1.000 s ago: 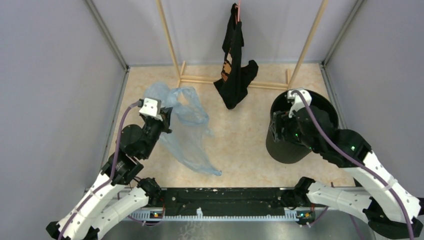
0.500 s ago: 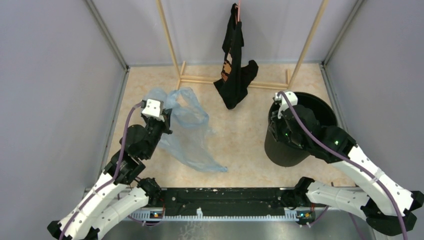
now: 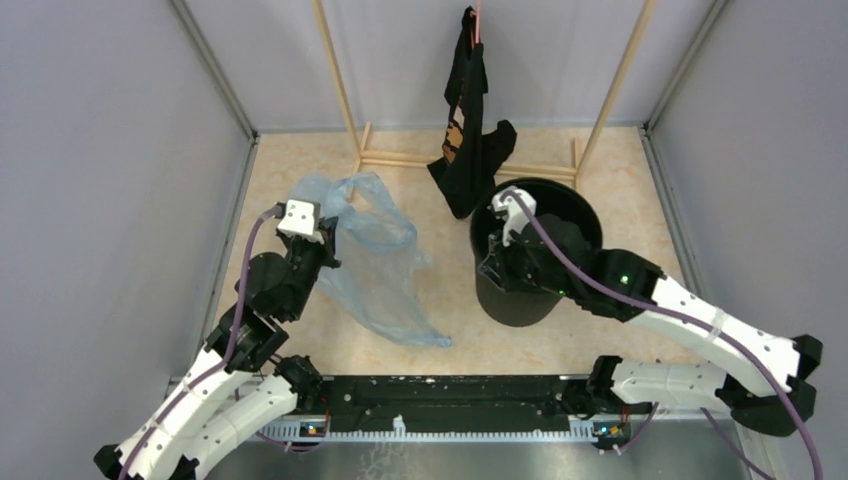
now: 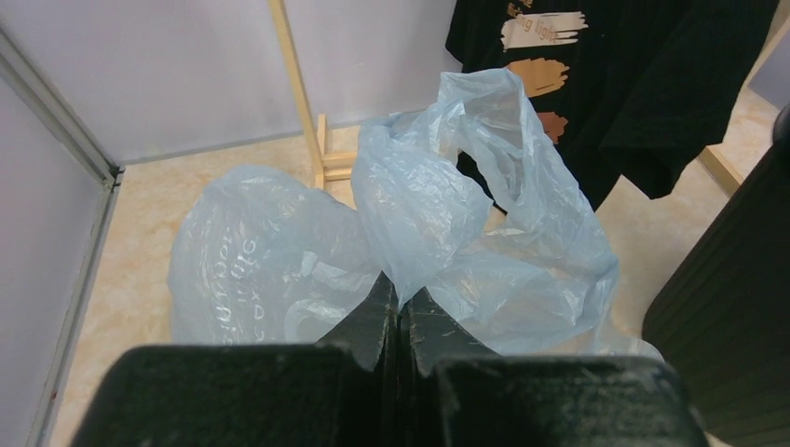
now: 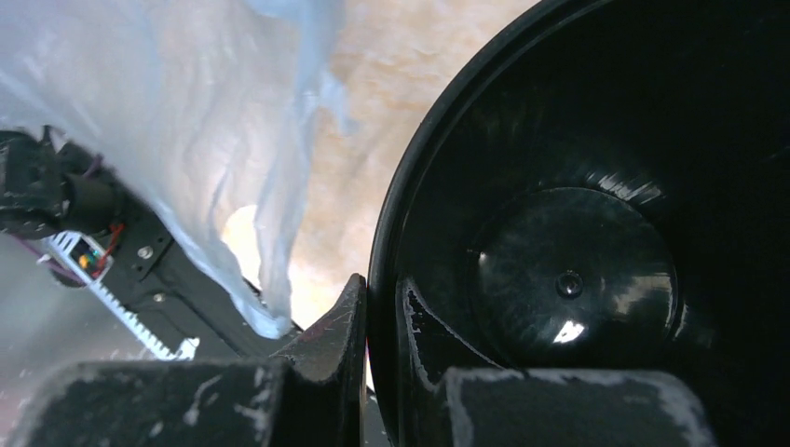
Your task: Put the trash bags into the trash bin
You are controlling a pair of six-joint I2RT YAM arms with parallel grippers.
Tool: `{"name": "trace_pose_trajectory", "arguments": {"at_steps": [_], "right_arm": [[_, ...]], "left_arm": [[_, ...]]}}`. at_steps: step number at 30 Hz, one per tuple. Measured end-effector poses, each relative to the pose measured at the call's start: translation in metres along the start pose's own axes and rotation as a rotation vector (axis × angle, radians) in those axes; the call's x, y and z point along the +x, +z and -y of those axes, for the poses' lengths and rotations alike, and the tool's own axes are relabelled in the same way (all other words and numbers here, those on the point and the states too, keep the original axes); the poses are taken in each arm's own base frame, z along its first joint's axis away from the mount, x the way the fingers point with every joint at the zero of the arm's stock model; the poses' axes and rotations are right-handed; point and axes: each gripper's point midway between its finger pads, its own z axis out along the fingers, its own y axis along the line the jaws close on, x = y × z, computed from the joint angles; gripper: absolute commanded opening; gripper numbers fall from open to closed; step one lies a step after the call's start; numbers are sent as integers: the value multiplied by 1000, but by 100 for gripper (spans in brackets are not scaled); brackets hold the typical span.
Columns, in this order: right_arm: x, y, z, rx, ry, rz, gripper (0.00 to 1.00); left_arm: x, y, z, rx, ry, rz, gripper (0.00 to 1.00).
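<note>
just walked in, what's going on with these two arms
The left arm has its jaws shut on a fold of the light-blue trash bag, which trails loosely on the table. The right arm has its jaws clamped on the rim of the black trash bin, which stands upright to the bag's right. The bin is empty; the bag is not yet in it.

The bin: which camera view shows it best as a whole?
The top view: the whole bin stands upright, right of the bag, the right gripper on its rim. The right wrist view shows only part of the rim and the inside floor, close up. The left wrist view shows only a strip of its wall.
</note>
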Motion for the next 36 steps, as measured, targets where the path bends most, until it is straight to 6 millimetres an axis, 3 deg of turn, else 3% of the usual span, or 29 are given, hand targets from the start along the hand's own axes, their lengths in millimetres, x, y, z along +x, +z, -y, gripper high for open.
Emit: {"name": "trace_pose_trajectory", "arguments": {"at_steps": [4, 7, 14, 16, 18, 23, 28, 32, 36], "right_arm": [[-3, 16, -36, -63, -46, -6, 0], [-5, 24, -52, -93, -59, -2, 10], [-4, 29, -65, -134, -35, -21, 52], [-7, 26, -65, -133, -37, -23, 69], [-13, 20, -65, -133, -47, -16, 80], [-52, -5, -72, -176, -83, 81, 86], [-129, -40, -104, -307, -133, 267, 94], [-168, -48, -137, -421, -169, 357, 99], [-177, -26, -172, -536, -217, 358, 99]], "left_arm": [[-2, -3, -7, -33, -7, 14, 0], [-4, -7, -13, -58, -14, 27, 0], [-17, -19, -19, -59, -40, 85, 0], [-24, -25, -14, -12, -41, 113, 0], [-36, -33, -4, 66, -34, 151, 0], [-89, -61, 20, 261, -33, 247, 0], [-136, -85, 31, 369, -56, 318, 0], [-138, -89, 45, 450, -45, 293, 0], [-123, -85, 57, 506, -25, 225, 0]]}}
